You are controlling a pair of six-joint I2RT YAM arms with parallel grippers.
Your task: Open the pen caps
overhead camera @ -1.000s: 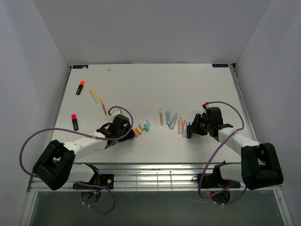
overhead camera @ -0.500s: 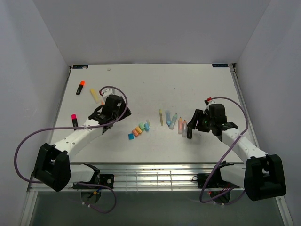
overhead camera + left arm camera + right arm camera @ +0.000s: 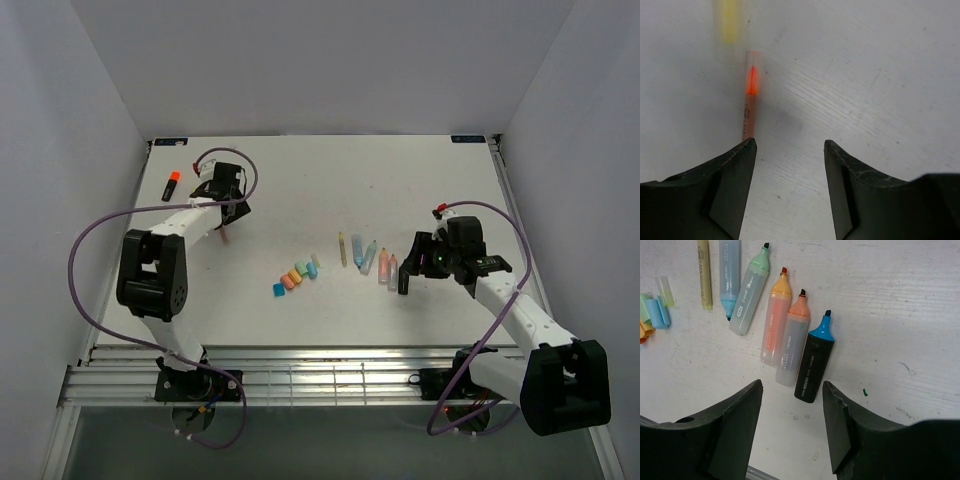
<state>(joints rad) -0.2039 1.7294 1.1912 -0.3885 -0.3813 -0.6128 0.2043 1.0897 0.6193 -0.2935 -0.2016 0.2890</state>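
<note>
My left gripper [image 3: 230,205] is open and empty over the far left of the table. In the left wrist view [image 3: 790,145] a thin orange pen [image 3: 748,102] lies just ahead of its left finger, with a blurred yellow pen [image 3: 729,20] beyond. My right gripper [image 3: 415,262] is open and empty [image 3: 792,387], at the right end of a row of uncapped pens: black with a blue tip [image 3: 815,362], salmon [image 3: 791,347], orange [image 3: 774,322], green [image 3: 750,292], blue [image 3: 729,275] and a thin yellow one [image 3: 703,275]. Loose pen caps [image 3: 295,275] lie in a pile mid-table.
A black marker with an orange cap [image 3: 172,185] lies at the far left near the wall. The left arm's links [image 3: 150,270] stretch along the left side of the table. A metal rail [image 3: 320,375] runs along the near edge.
My left gripper has swung from beside the cap pile to the far left, over the thin pens. My right gripper has risen slightly.
</note>
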